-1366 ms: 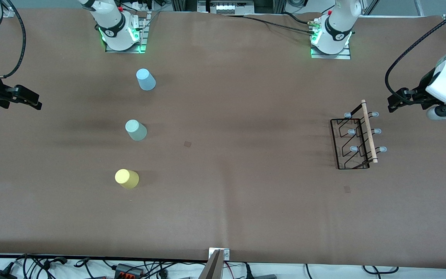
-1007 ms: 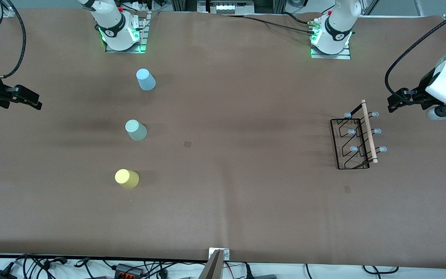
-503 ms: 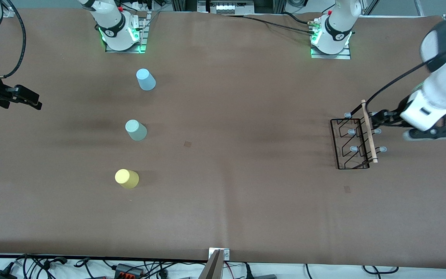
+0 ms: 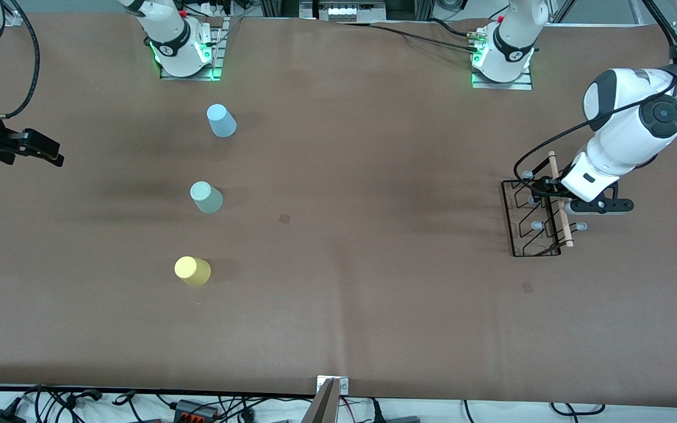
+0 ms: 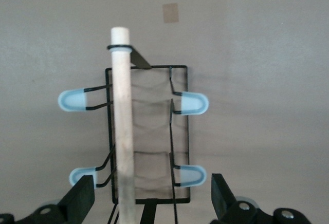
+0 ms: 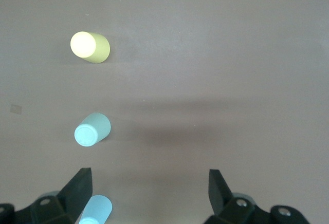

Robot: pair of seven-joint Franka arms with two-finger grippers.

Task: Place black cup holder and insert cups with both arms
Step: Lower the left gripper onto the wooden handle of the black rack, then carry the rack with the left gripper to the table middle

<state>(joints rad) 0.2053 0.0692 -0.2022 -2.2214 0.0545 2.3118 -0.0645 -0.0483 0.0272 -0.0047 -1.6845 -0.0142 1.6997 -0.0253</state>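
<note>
The black cup holder [image 4: 533,225] stands toward the left arm's end of the table, its light wooden rod handle [image 4: 565,228] on top. My left gripper [image 4: 544,187] is low over the holder's end nearest the robot bases. In the left wrist view it [image 5: 151,201] is open, with the rod [image 5: 122,121] and pale blue pegs [image 5: 193,103] between its fingers [image 5: 79,198], touching nothing. Toward the right arm's end stand a light blue cup [image 4: 221,120], a mint cup [image 4: 205,197] and a yellow cup [image 4: 192,271]. My right gripper [image 4: 39,150] waits open near that table end.
The right wrist view shows the yellow cup [image 6: 90,47], the mint cup [image 6: 92,130] and the light blue cup [image 6: 95,211] on the brown table [image 6: 231,80], the gripper [image 6: 149,193] open above. Two small square marks [image 4: 284,218] [image 4: 527,286] lie on the table.
My left arm has swung in from the table's end and come down over the cup holder. The right arm, the cups and the holder have not moved.
</note>
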